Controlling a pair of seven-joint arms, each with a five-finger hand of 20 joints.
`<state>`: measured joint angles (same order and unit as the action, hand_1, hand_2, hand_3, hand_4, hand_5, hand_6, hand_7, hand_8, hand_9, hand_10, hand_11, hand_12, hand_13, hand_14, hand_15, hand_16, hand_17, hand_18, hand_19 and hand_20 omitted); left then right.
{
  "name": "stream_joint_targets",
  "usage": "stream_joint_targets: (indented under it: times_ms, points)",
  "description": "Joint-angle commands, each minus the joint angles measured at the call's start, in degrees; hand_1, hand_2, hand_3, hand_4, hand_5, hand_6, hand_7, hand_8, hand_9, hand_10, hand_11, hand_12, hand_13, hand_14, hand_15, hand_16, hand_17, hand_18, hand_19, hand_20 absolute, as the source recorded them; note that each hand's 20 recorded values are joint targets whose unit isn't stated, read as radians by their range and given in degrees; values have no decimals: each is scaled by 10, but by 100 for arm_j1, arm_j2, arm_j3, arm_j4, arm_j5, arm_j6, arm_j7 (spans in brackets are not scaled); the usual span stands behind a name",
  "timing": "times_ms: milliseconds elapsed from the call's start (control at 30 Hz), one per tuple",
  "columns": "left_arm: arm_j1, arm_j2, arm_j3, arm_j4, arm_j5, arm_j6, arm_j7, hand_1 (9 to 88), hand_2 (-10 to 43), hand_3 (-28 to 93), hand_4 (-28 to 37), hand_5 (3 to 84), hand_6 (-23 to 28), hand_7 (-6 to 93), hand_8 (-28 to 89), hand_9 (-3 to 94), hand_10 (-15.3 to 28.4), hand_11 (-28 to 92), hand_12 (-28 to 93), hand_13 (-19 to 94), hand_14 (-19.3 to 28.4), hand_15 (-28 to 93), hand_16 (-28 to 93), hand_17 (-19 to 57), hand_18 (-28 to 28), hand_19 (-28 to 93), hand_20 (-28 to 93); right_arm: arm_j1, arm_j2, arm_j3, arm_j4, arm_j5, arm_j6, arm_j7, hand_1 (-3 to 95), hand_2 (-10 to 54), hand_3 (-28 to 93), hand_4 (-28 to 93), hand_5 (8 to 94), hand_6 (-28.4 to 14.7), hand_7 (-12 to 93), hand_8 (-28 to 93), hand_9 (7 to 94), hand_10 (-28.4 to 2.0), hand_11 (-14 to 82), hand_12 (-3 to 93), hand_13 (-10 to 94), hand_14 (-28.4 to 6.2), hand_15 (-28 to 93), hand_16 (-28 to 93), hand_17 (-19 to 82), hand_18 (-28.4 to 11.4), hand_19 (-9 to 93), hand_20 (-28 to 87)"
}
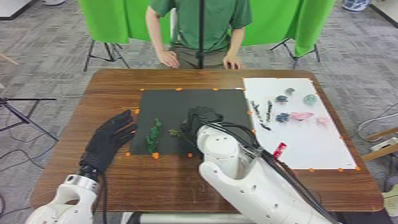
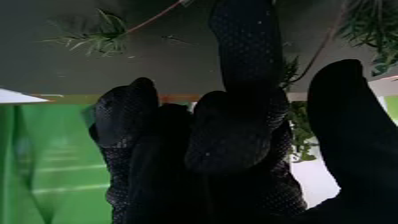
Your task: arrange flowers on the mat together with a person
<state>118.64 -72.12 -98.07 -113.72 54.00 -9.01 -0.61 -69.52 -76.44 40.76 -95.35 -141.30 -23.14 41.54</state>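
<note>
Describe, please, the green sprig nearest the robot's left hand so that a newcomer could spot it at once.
On the brown table, find the dark mat. The green sprig lies near its left edge, beside the left hand. It is longer and fuller than the small sprig to its right.

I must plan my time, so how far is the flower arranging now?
A green sprig already lies on the dark mat, so the arranging looks started. The right hand is over that mat; I cannot tell if it holds anything. Probably left to place: the pink flower and the dark blue flower, on the white sheet.
</note>
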Motion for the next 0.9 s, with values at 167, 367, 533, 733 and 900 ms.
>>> stream_joint_targets:
  times_ms: [167, 367, 533, 733, 900]
  points:
    - [-26, -8, 36, 100, 15, -99, -139, 263, -15, 697, -283, 312, 42, 194, -107, 216, 114, 253, 125, 223, 144, 237, -23, -97, 216, 449, 31, -198, -284, 413, -23, 1178, -75, 497, 199, 77, 768, -240, 884, -8, 296, -85, 937, -40, 604, 328, 937, -15, 797, 246, 572, -184, 932, 204]
    - [-5, 5, 49, 83, 15, -79, -106, 263, -16, 698, -283, 311, 42, 194, -106, 216, 114, 253, 124, 223, 144, 237, -22, -97, 216, 450, 32, -231, -361, 585, -107, 1703, -125, 677, 194, 87, 760, -240, 878, -12, 278, -85, 937, -42, 597, 305, 937, -13, 792, 232, 582, -182, 932, 191]
    - [10, -8, 32, 80, -3, -50, -84, 263, -15, 697, -283, 311, 42, 195, -107, 216, 114, 252, 124, 223, 144, 237, -23, -96, 216, 449, 31, -223, -344, 557, -138, 1430, -140, 526, 189, 94, 755, -241, 876, -15, 267, -86, 937, -43, 592, 295, 937, -11, 785, 220, 584, -182, 932, 184]
    - [64, -29, -5, 51, 12, 2, 6, 262, -16, 698, -283, 311, 42, 197, -107, 216, 114, 251, 124, 223, 144, 237, -22, -97, 216, 450, 31, -54, -151, 444, -245, 864, 45, 225, 184, 92, 753, -239, 865, -16, 263, -84, 937, -45, 578, 297, 937, -13, 770, 221, 566, -186, 932, 183]
    - [103, -54, -45, 41, 8, 28, 60, 262, -16, 699, -283, 311, 42, 196, -108, 216, 114, 252, 125, 223, 144, 237, -22, -97, 216, 450, 31, 64, 27, 473, -442, 650, 271, 35, 172, 86, 752, -239, 858, -18, 259, -87, 937, -47, 564, 309, 937, -17, 758, 237, 555, -188, 932, 182]
